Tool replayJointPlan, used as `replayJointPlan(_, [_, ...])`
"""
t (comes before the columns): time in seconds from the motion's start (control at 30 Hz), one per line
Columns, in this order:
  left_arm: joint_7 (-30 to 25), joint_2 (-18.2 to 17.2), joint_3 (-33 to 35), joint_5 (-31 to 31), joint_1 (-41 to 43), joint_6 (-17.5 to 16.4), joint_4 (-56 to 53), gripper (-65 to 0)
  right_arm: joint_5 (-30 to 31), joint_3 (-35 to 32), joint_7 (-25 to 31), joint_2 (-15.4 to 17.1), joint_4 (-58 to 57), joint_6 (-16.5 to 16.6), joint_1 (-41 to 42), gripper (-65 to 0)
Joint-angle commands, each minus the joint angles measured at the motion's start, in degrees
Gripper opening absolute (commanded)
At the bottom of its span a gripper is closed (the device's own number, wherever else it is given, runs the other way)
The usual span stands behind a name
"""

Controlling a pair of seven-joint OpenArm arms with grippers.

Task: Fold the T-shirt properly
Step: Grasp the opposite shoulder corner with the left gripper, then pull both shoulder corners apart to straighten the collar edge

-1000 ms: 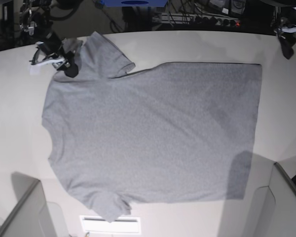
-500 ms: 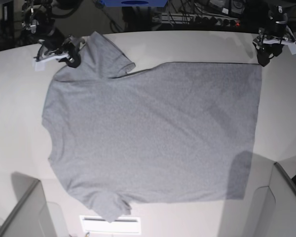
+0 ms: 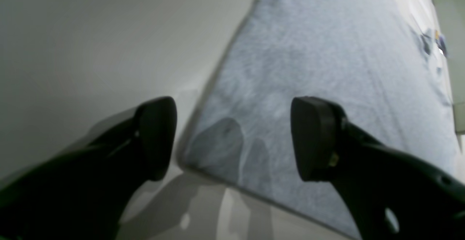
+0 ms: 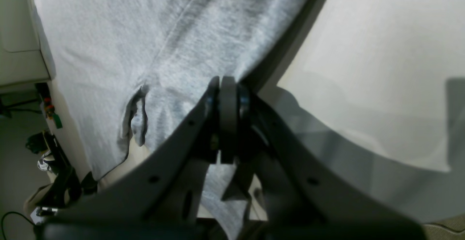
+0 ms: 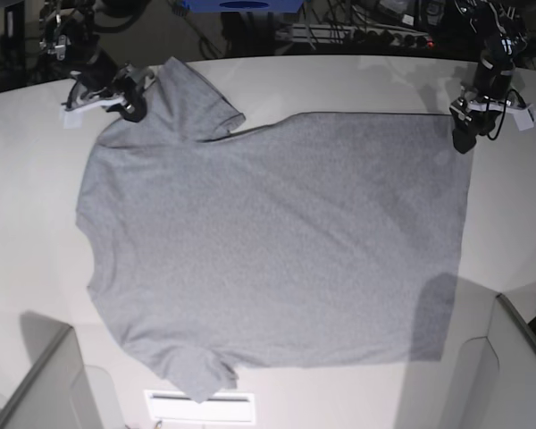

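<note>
The heather-grey T-shirt (image 5: 277,241) lies spread flat on the pale table (image 5: 339,80), plain side up, collar to the left and hem to the right. My right gripper (image 5: 129,105) is at the far left shoulder, beside the sleeve. In the right wrist view its jaws (image 4: 227,98) are shut on the T-shirt (image 4: 109,33), pinching the cloth's edge. My left gripper (image 5: 463,138) hangs over the far right hem corner. In the left wrist view it is open (image 3: 234,138), its black fingers straddling that corner of the T-shirt (image 3: 327,51), with nothing held.
Grey partitions stand at the front left (image 5: 45,384) and front right (image 5: 509,366). A white label strip (image 5: 201,407) lies at the front edge. Cables and equipment (image 5: 357,31) crowd the dark space behind the table's far edge.
My left gripper has come down from the far right table edge to the hem corner. My right gripper has closed on the shirt's shoulder edge and shifted slightly.
</note>
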Motion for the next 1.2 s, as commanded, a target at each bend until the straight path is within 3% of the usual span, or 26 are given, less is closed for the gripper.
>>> replayJointPlan(0.0, [4.64, 0.48, 0.49, 2.52, 1.04, 1.61, -0.29, -17.3, -3.71, -0.09, -2.88, 0.17, -0.67, -3.16, -1.02, -65.0])
replayJointPlan(0.17, [4.73, 0.57, 0.76, 2.43, 1.04, 1.61, -0.29, -18.9, -3.71, 0.00, -2.88, 0.26, -0.67, -3.16, -1.02, -65.0])
replayJointPlan(0.37, [4.73, 0.57, 0.76, 2.26, 1.04, 1.61, -0.82, -41.3, -3.71, 0.00, -2.88, 0.26, -0.67, -3.16, -1.02, -65.0])
replayJointPlan(0.53, [4.73, 0.30, 0.76, 2.26, 1.04, 1.52, -0.47, -52.2, -3.71, 0.00, -2.88, 0.26, -0.67, -3.16, -0.93, -65.0])
replayJointPlan(0.63, [4.73, 0.21, 0.76, 2.26, 1.21, 1.52, -0.29, -65.0, -3.71, 0.00, -2.88, 0.26, -0.67, -3.16, -0.93, -65.0])
replayJointPlan(1.17, [4.46, -2.16, 0.23, 2.52, 7.54, 1.52, 5.78, -65.0, -3.27, 0.08, -2.88, 1.84, -0.14, -3.16, -3.30, -65.0])
